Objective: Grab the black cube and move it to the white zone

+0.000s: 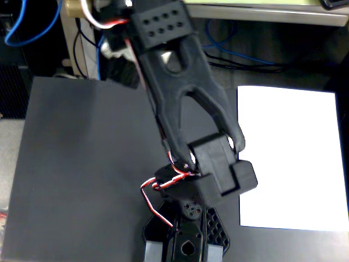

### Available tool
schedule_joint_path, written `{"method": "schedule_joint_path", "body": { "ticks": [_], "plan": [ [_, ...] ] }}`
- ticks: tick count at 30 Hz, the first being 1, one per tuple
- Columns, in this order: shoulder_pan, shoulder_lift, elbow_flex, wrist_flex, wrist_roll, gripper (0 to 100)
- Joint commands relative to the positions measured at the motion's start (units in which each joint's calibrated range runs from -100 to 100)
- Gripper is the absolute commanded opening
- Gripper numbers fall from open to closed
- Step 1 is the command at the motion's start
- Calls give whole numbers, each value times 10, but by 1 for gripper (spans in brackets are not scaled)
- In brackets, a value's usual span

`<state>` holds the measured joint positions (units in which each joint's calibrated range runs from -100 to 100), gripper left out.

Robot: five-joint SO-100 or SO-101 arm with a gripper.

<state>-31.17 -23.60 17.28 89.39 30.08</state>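
1. The worktop (305, 240) is mostly covered by a dark grey mat (82, 164) that fills the left and middle of the fixed view; its left and upper edges are in frame, and most of its surface is bare.

2. The white zone (294, 158), a plain sheet of paper, lies on the right, touching or overlapping the mat's right side. Nothing rests on the part that shows, so the delivery does not look done.

3. The arm (180, 93) reaches up from the bottom edge to the top, crossing the middle of the mat, and its lower joint overlaps the sheet's left edge in this view.

4. The gripper (185, 248) sits at the top of the frame, left of centre. I cannot tell how far its jaws are open or whether they hold anything.

5. The black cube is nowhere to be made out; it may be hidden under the arm or lie below the frame.

6. Judgement: the task seems at an early or middle stage, with at least the carry to the sheet left. Open room is generous, since the sheet is close to the arm's right.
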Motion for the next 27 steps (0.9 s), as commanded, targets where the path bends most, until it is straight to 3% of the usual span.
{"method": "schedule_joint_path", "body": {
  "ticks": [1,11,17,27],
  "plan": [
    [59,-51,-5,-3,-19,1],
    [164,-79,53,-12,-50,1],
    [255,-134,142,-81,-45,1],
    [367,-233,184,-74,-31,1]
  ]
}}
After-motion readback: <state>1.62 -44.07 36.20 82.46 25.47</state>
